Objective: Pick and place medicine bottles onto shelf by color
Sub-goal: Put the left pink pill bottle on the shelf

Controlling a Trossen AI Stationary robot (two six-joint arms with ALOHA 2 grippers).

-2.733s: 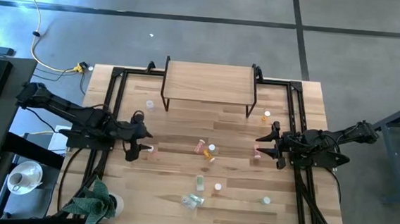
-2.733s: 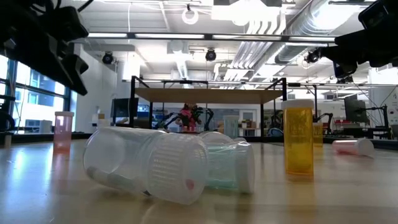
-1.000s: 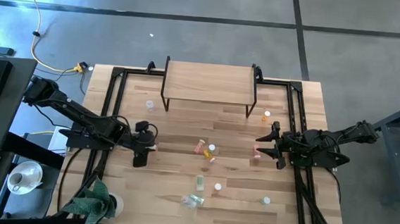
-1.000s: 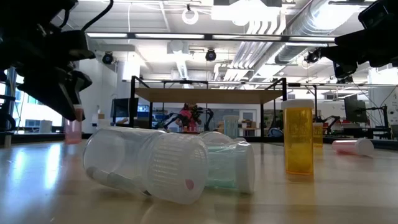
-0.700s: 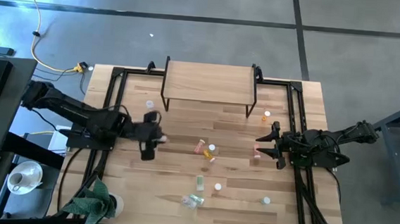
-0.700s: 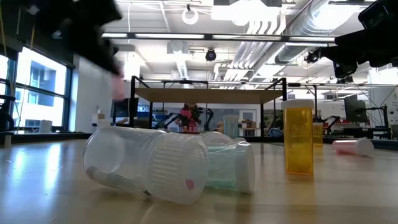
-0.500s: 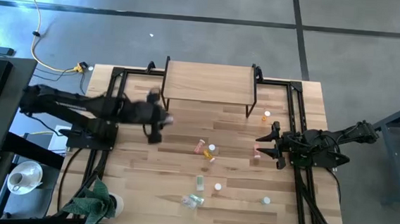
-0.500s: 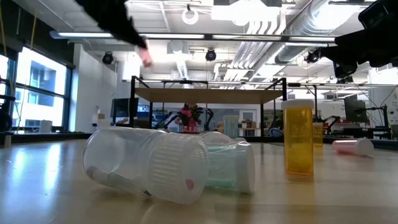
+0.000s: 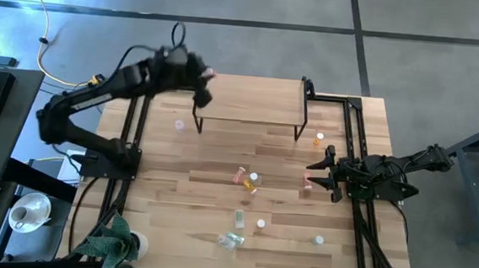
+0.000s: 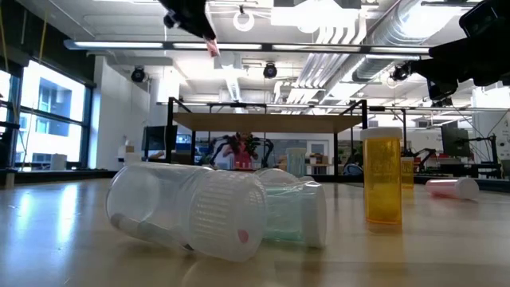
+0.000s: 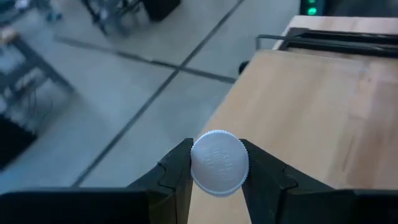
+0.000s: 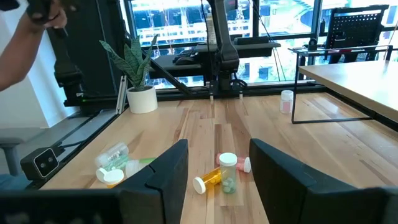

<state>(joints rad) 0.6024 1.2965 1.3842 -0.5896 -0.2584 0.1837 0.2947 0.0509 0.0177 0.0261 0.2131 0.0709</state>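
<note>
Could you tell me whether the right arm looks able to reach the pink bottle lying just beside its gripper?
Probably yes: the right gripper hangs open, holding nothing, beside the pink bottle, with nothing between them. The left gripper is away at the shelf.

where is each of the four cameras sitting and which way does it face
High view: above the table, looking straight down; both arms show, left hand over the shelf.
Low view: at tabletop height, looking level past a toppled clear bottle; arms enter from above.
Left wrist view: looks past its fingers, clamped on a white-capped bottle.
Right wrist view: looks across the table between its open fingers.
Shared: the shelf shows in all four.
</note>
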